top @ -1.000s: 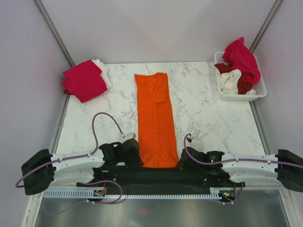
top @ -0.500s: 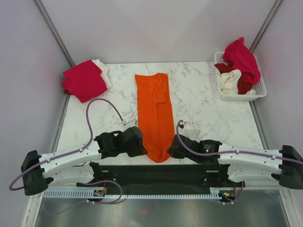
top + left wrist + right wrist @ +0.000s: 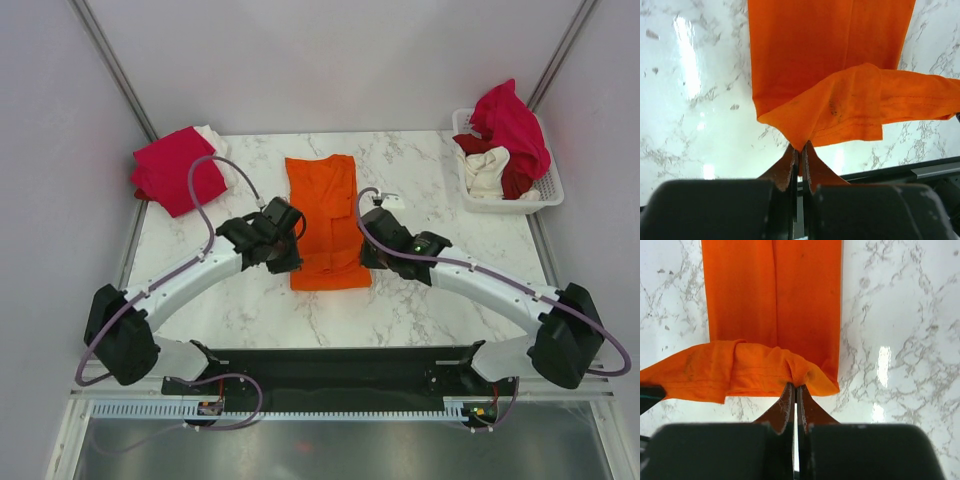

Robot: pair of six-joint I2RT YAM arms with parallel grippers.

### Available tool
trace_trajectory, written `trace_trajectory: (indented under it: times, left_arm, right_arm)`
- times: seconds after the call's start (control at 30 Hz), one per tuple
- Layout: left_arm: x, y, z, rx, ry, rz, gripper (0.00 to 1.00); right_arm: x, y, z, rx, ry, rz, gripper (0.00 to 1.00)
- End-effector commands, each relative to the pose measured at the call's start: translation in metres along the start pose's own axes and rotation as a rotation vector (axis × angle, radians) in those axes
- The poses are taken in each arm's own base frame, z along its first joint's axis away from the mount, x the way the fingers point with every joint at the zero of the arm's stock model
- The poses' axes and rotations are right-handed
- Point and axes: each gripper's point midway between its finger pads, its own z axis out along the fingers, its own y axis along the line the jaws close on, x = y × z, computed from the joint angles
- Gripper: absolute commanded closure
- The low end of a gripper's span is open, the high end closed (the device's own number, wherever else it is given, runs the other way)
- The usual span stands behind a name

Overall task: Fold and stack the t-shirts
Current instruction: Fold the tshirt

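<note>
White basket (image 3: 508, 206); inside, crimson, cream, apparently dark-red t-shirts (image 3: 512, 125)

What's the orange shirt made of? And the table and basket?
The orange t-shirt looks like soft matte cloth; it drapes and has stitched hems. The table is glossy marble or a marble-look top: grey veins, bright glare. The basket is likely hard white plastic, with slotted walls.

A robotics lab cell: plain pale walls (image 3: 330, 60) and metal posts (image 3: 112, 65) enclose a marble-patterned table (image 3: 450, 250), with a left arm (image 3: 190, 278) and a right arm (image 3: 490, 283) mounted at its near edge.
</note>
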Motion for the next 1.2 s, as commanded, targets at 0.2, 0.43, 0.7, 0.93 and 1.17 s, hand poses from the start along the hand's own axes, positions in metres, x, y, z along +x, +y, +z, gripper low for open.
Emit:
trace_trajectory:
  times: [0.2,0.43,0.7,0.93,1.17]
  left_arm:
    - [-0.06,-0.013,0.024,-0.011,0.004,0.128,0.98]
    - [-0.09,-0.014,0.043,-0.014,0.015,0.121,0.98]
    - [-0.108,-0.006,0.071,-0.044,0.046,0.115,0.98]
    - [-0.125,-0.003,0.102,-0.049,0.088,0.109,0.97]
    - [-0.163,0.007,0.127,-0.017,0.113,0.044,0.65]
  right_arm:
    - [-0.055,0.002,0.034,0.003,-0.034,-0.059,1.0]
    - [-0.08,0.005,0.058,-0.008,-0.031,-0.055,1.0]
    - [-0.09,0.005,0.087,-0.004,-0.002,-0.055,1.0]
    - [-0.089,-0.005,0.129,0.036,0.046,-0.05,1.0]
    - [-0.137,-0.024,0.165,0.077,0.046,-0.003,0.4]
